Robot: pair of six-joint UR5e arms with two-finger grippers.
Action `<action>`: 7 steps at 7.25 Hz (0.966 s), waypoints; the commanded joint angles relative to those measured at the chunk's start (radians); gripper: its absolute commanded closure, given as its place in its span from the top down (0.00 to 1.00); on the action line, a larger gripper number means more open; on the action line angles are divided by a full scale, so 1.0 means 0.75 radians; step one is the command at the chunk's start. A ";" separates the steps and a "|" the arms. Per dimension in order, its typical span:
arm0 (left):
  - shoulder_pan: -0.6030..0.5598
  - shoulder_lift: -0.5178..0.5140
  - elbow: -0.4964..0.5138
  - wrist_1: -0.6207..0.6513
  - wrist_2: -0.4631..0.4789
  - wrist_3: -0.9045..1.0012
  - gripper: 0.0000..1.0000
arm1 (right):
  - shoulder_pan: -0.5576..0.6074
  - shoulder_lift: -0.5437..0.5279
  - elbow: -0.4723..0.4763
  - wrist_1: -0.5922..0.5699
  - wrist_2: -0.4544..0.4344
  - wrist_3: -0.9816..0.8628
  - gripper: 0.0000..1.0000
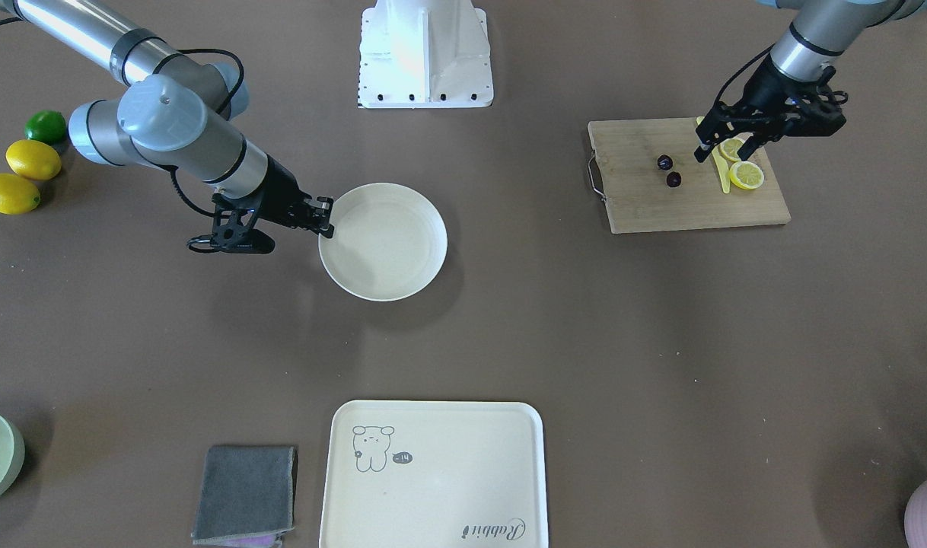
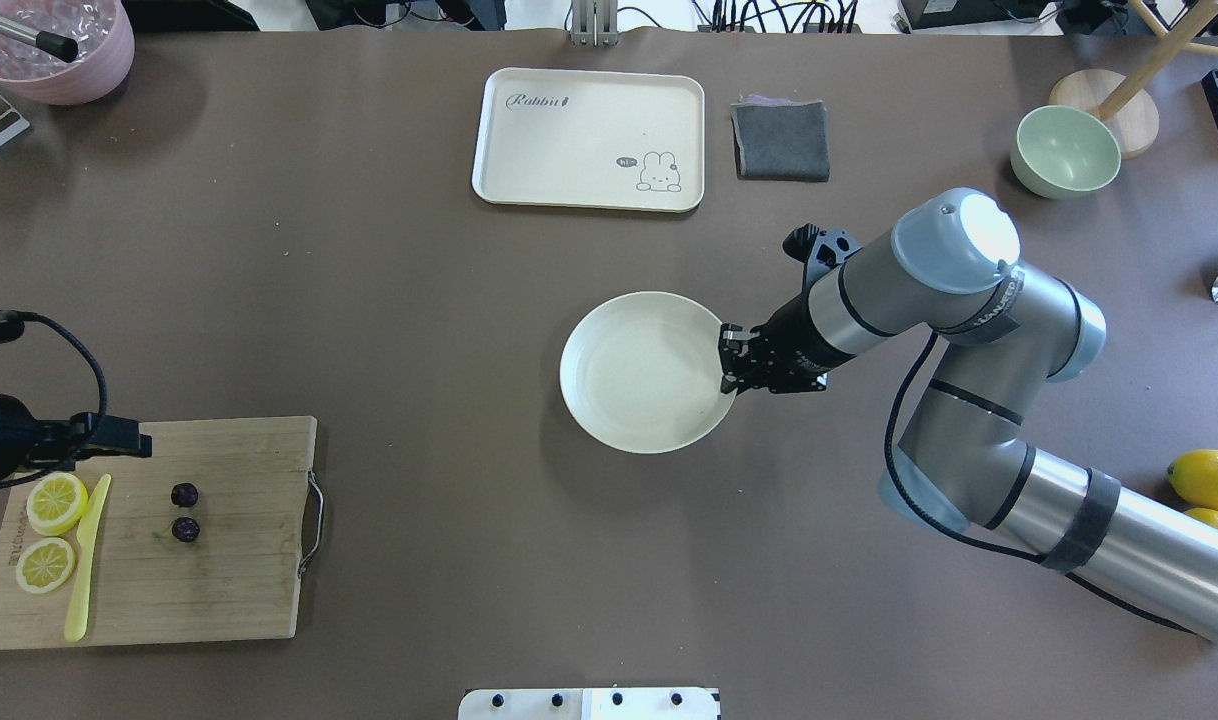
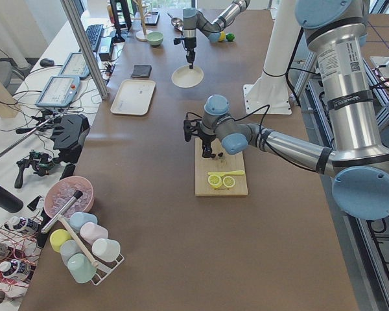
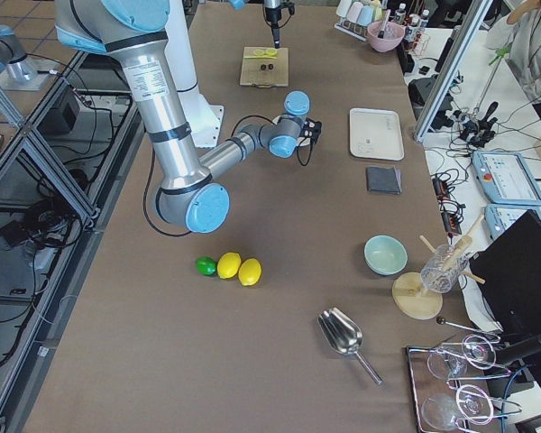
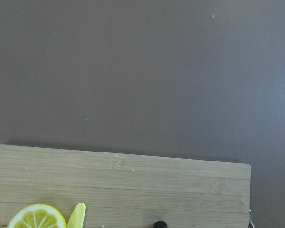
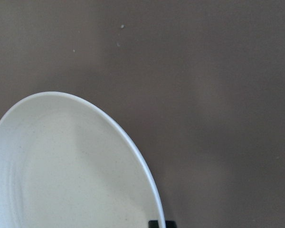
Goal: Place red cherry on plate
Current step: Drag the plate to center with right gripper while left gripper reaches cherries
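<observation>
I log left gripper (image 1: 726, 146) fingers apart above rectangular wooden cutting board (image 1: 661, 209) | pair of tiny dark maroon cherries (image 1: 665, 162) lying on that board, well apart from round cream-white shallow plate (image 1: 383, 243) | right gripper (image 1: 325, 217) closed on plate rim

A wooden cutting board (image 2: 229, 580) on the brown counter (image 2: 369, 300) carries two lemon slices (image 2: 57, 502), one beside the other, with a pale yellow knife (image 2: 86, 560) lying just beside them. Across the counter, a cream tray (image 2: 569, 150) with a cartoon animal drawing lies near a folded grey cloth (image 2: 780, 140), and a pale green bowl (image 2: 1065, 152) stands farther along. Two whole lemons (image 1: 33, 159) and a lime (image 1: 46, 126) sit together, well apart from the board.
</observation>
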 commanded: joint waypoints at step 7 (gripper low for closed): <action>0.172 -0.117 0.172 -0.015 0.132 -0.015 0.52 | -0.128 0.065 0.005 -0.005 -0.141 0.040 1.00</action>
